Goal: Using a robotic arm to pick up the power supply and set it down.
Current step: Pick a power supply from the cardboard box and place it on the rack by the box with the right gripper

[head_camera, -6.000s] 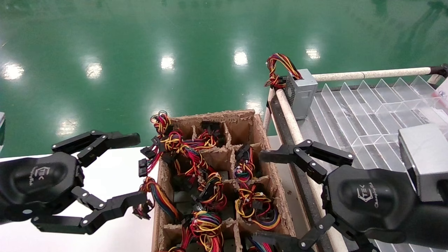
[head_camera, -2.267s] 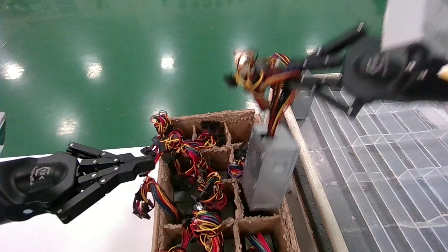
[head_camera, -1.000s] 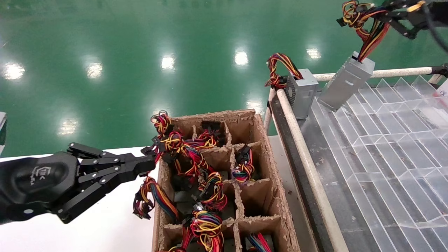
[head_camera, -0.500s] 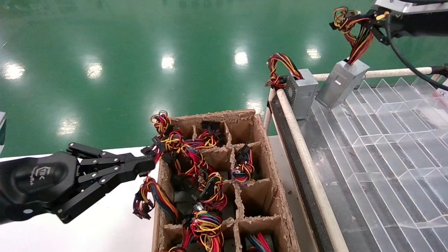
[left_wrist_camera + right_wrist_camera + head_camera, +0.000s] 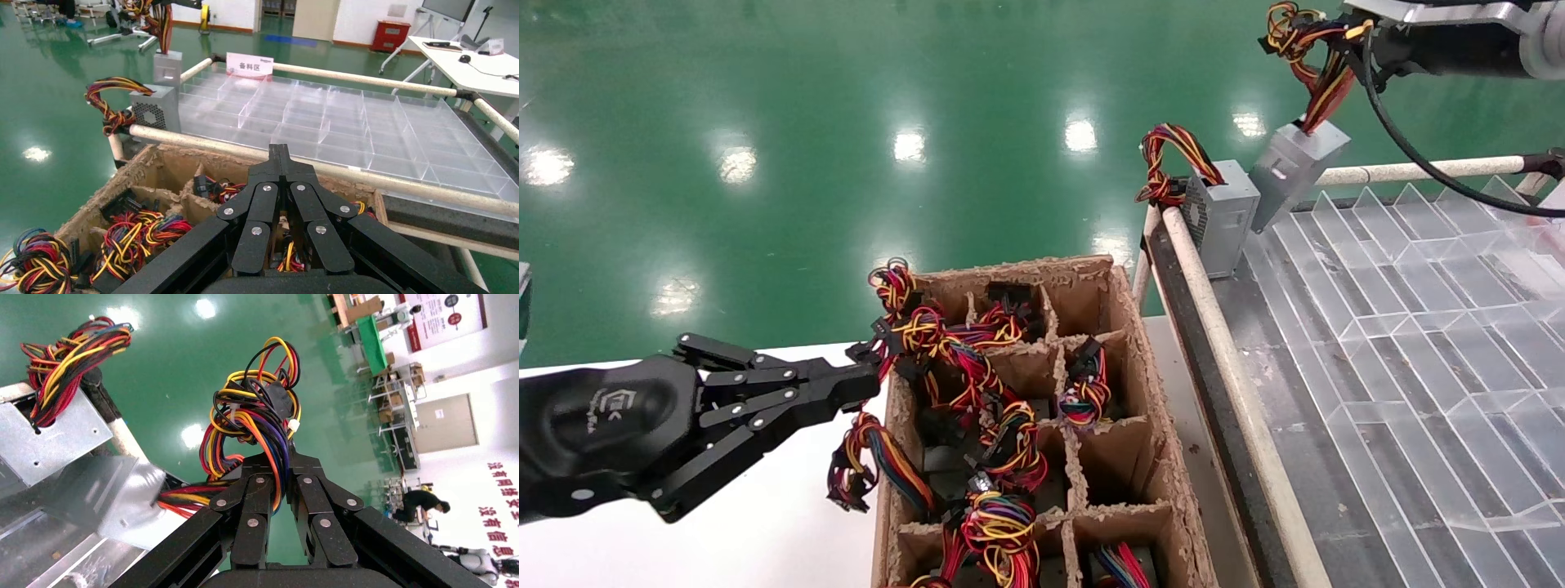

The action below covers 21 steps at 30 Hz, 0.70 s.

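Note:
The power supply (image 5: 1295, 167), a plain silver-grey box, hangs tilted in the air over the far left corner of the clear tray. It dangles from its yellow-orange, purple and black wire bundle (image 5: 1316, 57). My right gripper (image 5: 1348, 45) is high at the far right, shut on that bundle. In the right wrist view the wires (image 5: 257, 410) run between the closed fingers of the right gripper (image 5: 278, 459), and the box (image 5: 107, 496) hangs below. My left gripper (image 5: 866, 384) is shut and holds nothing, beside the cardboard box's left wall; the left wrist view shows it (image 5: 280, 150) too.
A second grey box with a vent face and a red-yellow wire loop (image 5: 1222, 212) stands at the tray corner, just left of the hanging supply. The divided cardboard box (image 5: 1140, 343) holds dark units with colourful wires. The clear divided tray (image 5: 1418, 310) lies behind a pale rail (image 5: 1230, 367).
The right gripper took the supply's wires, lifted it out of a cardboard cell and carried it to the far tray corner; lately it drifted left toward the vented box. The left gripper shut.

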{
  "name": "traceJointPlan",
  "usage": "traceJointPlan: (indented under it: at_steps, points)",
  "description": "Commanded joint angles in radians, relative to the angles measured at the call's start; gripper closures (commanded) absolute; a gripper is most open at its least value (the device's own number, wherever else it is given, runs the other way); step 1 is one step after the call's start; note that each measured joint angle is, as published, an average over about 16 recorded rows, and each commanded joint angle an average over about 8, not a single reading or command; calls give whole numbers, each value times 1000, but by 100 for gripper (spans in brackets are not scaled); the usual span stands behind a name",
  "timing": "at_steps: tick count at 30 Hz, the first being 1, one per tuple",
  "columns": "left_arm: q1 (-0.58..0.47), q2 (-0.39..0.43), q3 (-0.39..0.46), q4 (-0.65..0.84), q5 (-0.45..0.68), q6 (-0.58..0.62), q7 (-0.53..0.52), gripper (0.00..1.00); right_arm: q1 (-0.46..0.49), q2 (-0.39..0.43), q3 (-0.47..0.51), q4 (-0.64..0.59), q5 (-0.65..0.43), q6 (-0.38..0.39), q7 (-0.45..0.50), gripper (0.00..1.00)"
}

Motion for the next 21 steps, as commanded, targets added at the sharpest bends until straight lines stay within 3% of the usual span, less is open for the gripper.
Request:
traceJointPlan:
  at_steps: [1, 9, 21]
  points:
    - [0, 0, 0, 0, 0, 0, 0, 100, 4, -2, 4, -7, 7, -6, -11, 100]
    - [0, 0, 0, 0, 0, 0, 0, 100, 3, -8, 7, -36, 10, 20, -32, 100]
    - [0, 0, 0, 0, 0, 0, 0, 100, -24, -25, 11, -56, 15, 149, -53, 100]
